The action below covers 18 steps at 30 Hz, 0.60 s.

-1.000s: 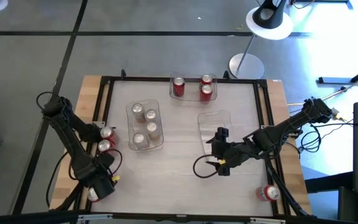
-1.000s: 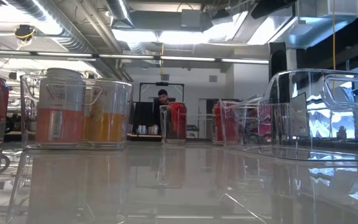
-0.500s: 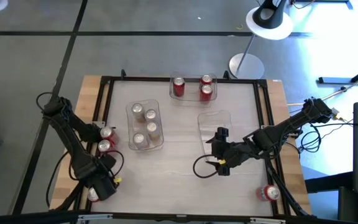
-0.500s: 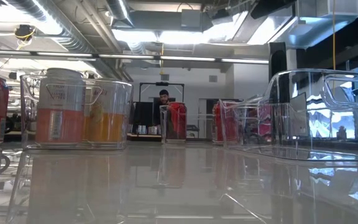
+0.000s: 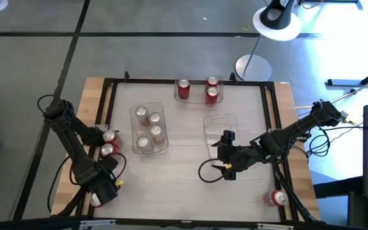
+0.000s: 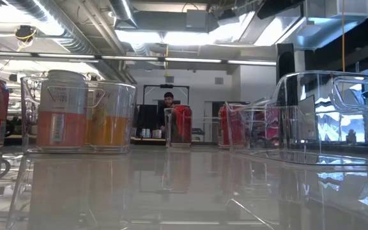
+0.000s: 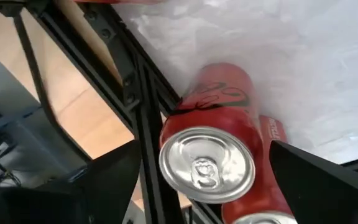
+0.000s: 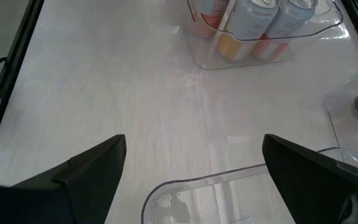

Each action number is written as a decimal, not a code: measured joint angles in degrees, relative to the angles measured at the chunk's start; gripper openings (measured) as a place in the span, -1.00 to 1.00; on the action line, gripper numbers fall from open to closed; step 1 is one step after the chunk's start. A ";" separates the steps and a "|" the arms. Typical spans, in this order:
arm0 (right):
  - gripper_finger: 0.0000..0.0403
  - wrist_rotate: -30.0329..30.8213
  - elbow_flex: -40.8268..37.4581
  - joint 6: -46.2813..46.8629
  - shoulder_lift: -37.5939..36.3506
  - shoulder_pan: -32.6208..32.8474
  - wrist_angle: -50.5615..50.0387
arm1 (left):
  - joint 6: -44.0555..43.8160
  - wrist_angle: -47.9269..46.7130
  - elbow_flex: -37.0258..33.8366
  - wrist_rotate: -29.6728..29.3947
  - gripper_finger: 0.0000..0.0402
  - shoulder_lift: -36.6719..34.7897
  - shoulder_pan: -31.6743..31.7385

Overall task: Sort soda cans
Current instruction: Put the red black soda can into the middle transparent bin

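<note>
Red soda can (image 7: 219, 134): glossy metal, silver top. Bins (image 5: 151, 130): clear smooth plastic. Table (image 5: 184, 172): glossy white top, matt wood edges, black frame.

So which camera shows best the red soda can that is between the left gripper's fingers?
The left wrist view: the red soda can with a silver top fills the picture between the open fingers. The high view shows only a small part of it under the left gripper. The low and right wrist views do not show it.

Both arms are dark, jointed links with black cables looping loose beside them. Small yellow markings show near the left gripper (image 5: 101, 193) and right gripper (image 5: 225, 142). Fingers (image 8: 86, 171) are matte black, wedge-shaped.
</note>
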 joint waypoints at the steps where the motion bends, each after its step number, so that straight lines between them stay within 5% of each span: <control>1: 0.86 0.00 0.00 0.00 0.00 0.00 0.00 | 0.00 1.35 -0.71 0.13 0.70 -0.02 -0.11; 18: 0.86 0.00 0.00 -0.28 0.00 0.00 -0.20 | 7.38 11.47 -8.59 1.40 0.56 -0.15 0.51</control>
